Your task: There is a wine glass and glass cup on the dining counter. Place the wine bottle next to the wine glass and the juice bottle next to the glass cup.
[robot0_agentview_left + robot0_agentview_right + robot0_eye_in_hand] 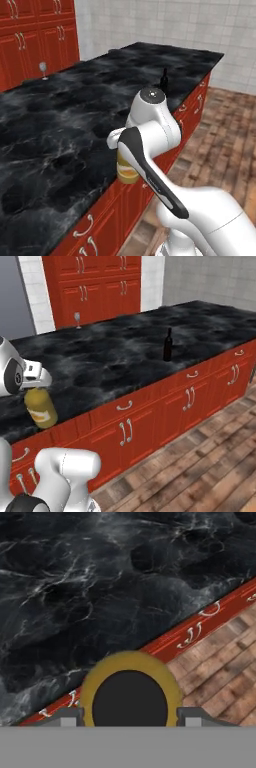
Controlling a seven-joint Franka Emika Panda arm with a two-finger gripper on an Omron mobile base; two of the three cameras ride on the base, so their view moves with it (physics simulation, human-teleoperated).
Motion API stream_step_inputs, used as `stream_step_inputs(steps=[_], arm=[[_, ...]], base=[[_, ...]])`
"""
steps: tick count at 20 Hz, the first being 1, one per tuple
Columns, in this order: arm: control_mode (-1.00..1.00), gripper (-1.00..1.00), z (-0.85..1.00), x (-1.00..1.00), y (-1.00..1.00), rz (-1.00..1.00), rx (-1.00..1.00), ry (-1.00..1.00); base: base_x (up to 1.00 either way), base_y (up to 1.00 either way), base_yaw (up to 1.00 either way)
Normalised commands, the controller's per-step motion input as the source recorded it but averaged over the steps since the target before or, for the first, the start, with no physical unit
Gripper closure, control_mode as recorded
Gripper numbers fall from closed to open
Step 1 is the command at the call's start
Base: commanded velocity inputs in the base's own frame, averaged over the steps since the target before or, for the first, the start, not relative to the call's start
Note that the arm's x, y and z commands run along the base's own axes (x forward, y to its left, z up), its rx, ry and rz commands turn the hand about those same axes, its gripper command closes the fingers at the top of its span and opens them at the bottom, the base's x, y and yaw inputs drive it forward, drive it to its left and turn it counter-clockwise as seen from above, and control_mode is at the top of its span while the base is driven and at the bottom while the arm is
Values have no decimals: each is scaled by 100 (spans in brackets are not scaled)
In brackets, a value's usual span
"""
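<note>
Juice bottle [40,408], yellow-orange with a black cap, hangs in the gripper [129,716] at the near edge of the dining counter [115,356], its body in front of the red cabinet fronts; the jaws are clenched on either side of its cap. Farther right, the wine bottle [168,345] stands upright near the counter's front edge. The wine glass [77,319] stands at the far left edge.

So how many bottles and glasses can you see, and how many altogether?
Bottles: 2, the dark wine bottle standing on the black counter and the yellow juice bottle held in the gripper.
Glasses: 1, the wine glass at the far edge.
Total: 3
</note>
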Motion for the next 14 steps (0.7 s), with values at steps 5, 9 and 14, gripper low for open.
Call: stream_step_inputs(steps=[5, 9, 14], arm=[[100, 100, 0, 0, 0, 0, 0, 0], [100, 100, 0, 0, 0, 0, 0, 0], [100, 100, 0, 0, 0, 0, 0, 0]], base=[[-69, 65, 9], [-64, 70, 14], [-61, 71, 16]])
